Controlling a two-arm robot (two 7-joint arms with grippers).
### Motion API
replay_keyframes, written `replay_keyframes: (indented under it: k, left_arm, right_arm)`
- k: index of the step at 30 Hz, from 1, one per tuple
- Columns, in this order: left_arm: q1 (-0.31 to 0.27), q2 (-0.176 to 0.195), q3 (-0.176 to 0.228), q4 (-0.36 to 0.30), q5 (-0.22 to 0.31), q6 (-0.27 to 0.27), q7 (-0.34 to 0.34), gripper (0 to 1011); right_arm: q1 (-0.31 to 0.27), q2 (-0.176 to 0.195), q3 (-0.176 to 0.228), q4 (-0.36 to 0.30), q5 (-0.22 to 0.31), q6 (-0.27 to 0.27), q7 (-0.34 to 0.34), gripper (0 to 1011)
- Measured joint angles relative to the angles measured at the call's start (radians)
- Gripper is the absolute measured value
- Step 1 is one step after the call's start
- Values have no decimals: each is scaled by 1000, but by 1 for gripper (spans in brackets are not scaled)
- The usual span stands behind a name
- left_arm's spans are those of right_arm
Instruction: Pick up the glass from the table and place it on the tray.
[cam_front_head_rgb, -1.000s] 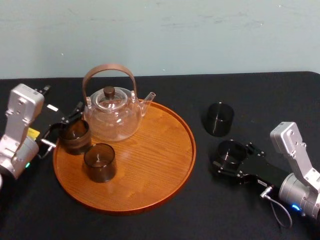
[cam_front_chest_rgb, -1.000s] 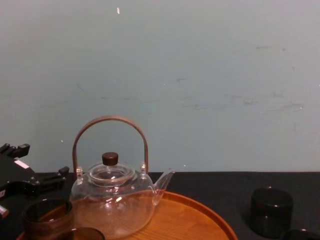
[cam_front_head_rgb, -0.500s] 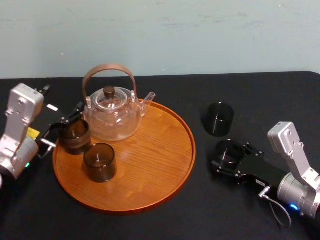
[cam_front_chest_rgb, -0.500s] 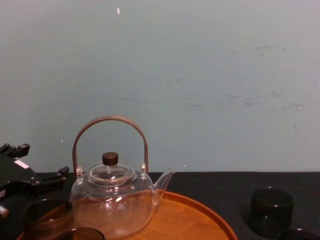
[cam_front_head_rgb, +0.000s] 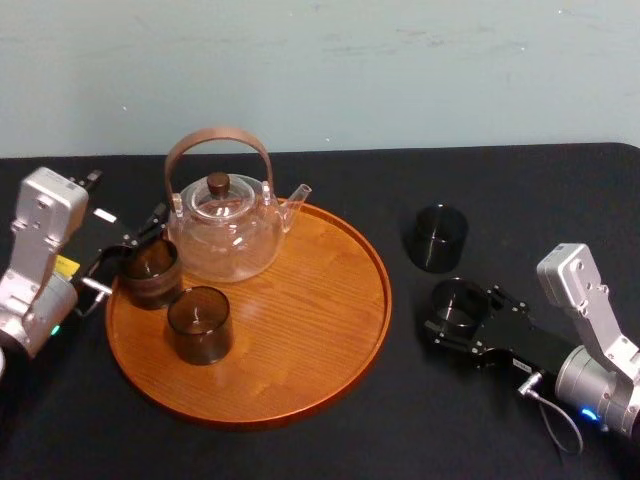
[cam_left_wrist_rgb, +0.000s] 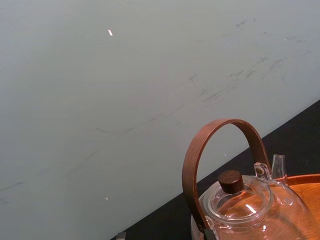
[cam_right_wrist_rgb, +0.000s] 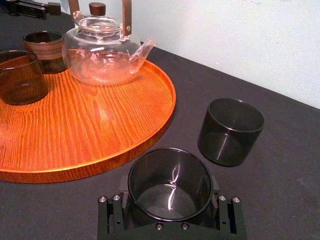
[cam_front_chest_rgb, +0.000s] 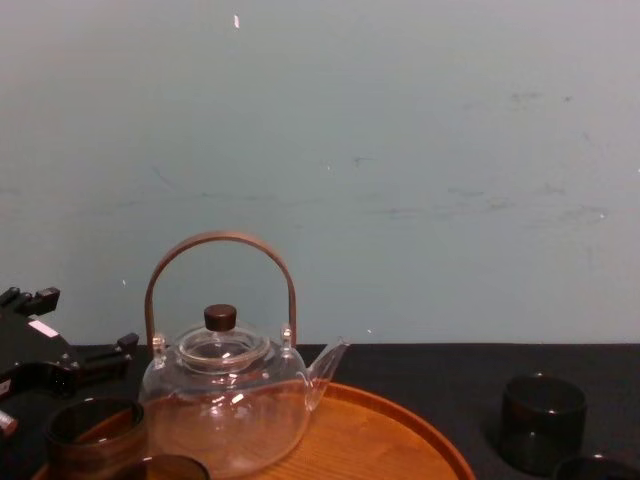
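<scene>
In the same place as one second ago, the right end effector (cam_front_head_rgb: 464, 314) is holding the dark glass (cam_right_wrist_rgb: 169, 182), while the left arm is also keeping its place. We are viewing the right end effector low over the bench (cam_front_head_rgb: 300, 455), to the right of the tray (cam_front_head_rgb: 300, 385). Its fingers (cam_right_wrist_rgb: 227, 215) are pressing against opposite sides of the glass wall, so it is gripping the dark glass. That glass is standing upright, mouth up, just beyond the tray's right rim and off the tray. We cannot tell whether its base is touching the bench. A second dark glass (cam_front_head_rgb: 438, 238) is standing on the bench just behind it, apart from it and from the tray.

On the tray, a glass teapot (cam_front_head_rgb: 225, 235) with a curved brown handle is sitting in the far left part, its spout pointing right. A brown cup (cam_front_head_rgb: 150, 272) is standing near the tray's left rim, just beside the teapot. A smoky glass (cam_front_head_rgb: 200, 324) is standing nearer the robot, close to the cup. We are seeing the left end effector (cam_front_head_rgb: 125, 258) hanging at the tray's left edge beside the brown cup, its fingers spread apart and gripping nothing.
</scene>
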Motion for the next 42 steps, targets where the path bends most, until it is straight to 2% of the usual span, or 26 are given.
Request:
replay_keyframes:
  k: [10,19,30,42]
  left_arm:
    - [0,0,0,0,0,0,0,1001]
    - [0,0,0,0,0,0,0,1001]
    - [0,0,0,0,0,0,0,1001]
    - [0,0,0,0,0,0,0,1001]
  right_arm:
    - [-2,0,8,-7,5,-1,0,908]
    - [-21,12,12,-85,14,-9,13,908]
    - [-11,10,-56,-166,-21,0,33,908]
    - [34,-23,-117,-175,-55,26,33,908]
